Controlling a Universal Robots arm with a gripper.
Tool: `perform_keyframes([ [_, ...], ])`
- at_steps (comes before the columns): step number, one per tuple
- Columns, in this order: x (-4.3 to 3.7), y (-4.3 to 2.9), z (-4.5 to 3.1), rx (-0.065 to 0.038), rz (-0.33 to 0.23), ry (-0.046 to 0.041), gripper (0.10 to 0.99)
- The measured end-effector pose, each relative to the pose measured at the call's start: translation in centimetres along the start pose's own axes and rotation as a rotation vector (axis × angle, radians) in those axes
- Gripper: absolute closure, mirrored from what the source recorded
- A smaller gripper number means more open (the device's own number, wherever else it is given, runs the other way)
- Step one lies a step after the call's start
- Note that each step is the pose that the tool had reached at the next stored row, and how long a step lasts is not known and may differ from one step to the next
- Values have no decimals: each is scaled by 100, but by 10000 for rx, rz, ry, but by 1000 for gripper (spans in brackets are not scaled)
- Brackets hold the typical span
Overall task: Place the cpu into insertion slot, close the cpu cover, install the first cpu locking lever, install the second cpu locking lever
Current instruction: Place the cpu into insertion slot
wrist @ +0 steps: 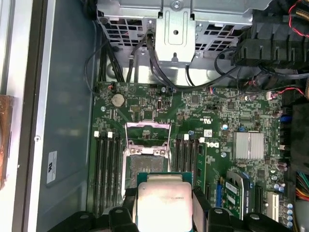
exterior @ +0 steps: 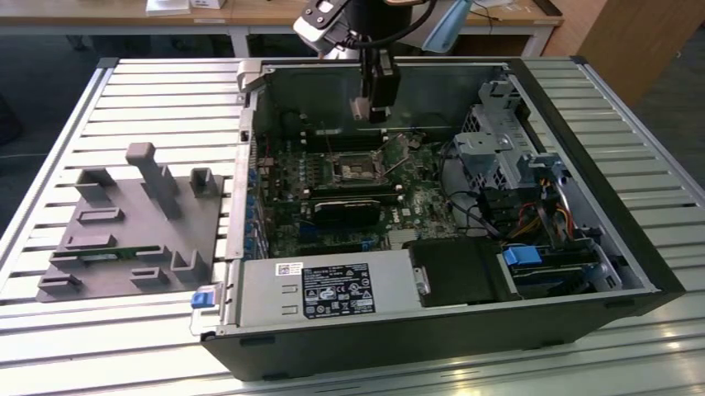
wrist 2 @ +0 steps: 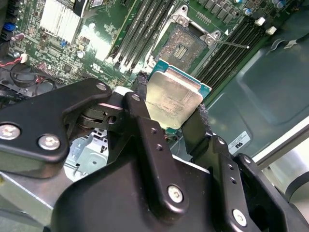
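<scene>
- The jaws are clamped on the cpu (wrist 2: pixel 174 96), gripping two opposite edges; its pale metal face shows in both wrist views.
- The cpu hangs above the green board, clear of the insertion slot (wrist 2: pixel 186 46), whose dark centre is bare.
- In the exterior view, the slot lies at about 6 o'clock from the jaws, inside the open computer case (exterior: pixel 441 330).
- The cpu cover (wrist: pixel 147 127) is tipped up, and a thin locking lever (wrist 2: pixel 231 44) is swung free beside the slot.
- By my reading, no step is finished: seating the cpu is in hand, while the cover and both levers remain.
</scene>
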State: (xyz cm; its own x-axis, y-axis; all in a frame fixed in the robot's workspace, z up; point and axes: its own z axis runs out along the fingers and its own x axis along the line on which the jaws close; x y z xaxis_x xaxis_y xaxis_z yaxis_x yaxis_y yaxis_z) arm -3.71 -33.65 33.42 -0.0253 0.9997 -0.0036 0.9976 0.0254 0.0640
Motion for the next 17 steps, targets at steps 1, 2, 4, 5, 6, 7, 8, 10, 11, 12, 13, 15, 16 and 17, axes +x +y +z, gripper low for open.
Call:
perform_keyframes([
  [1,0,0,5,-1,0,-1,545],
  [2,0,-1,11,-1,0,-6,545],
  [4,0,-2,27,0,-1,-33,545],
  [5,0,-3,34,-1,-2,-32,545],
  [6,0,-4,39,-1,-2,-33,545],
  [7,0,-6,45,-3,-1,-33,545],
  [8,0,-6,49,-5,-2,-34,545],
  [10,0,-6,56,-6,-2,-34,545],
  [11,0,-7,60,-7,-1,-34,545],
  [12,0,-7,63,-7,-1,-34,545],
  [13,0,-7,66,-7,-1,-34,545],
  [15,0,-8,74,-8,-1,-33,545],
  [16,0,-8,78,-9,-1,-33,545],
  [17,0,-8,82,-9,-1,-34,545],
])
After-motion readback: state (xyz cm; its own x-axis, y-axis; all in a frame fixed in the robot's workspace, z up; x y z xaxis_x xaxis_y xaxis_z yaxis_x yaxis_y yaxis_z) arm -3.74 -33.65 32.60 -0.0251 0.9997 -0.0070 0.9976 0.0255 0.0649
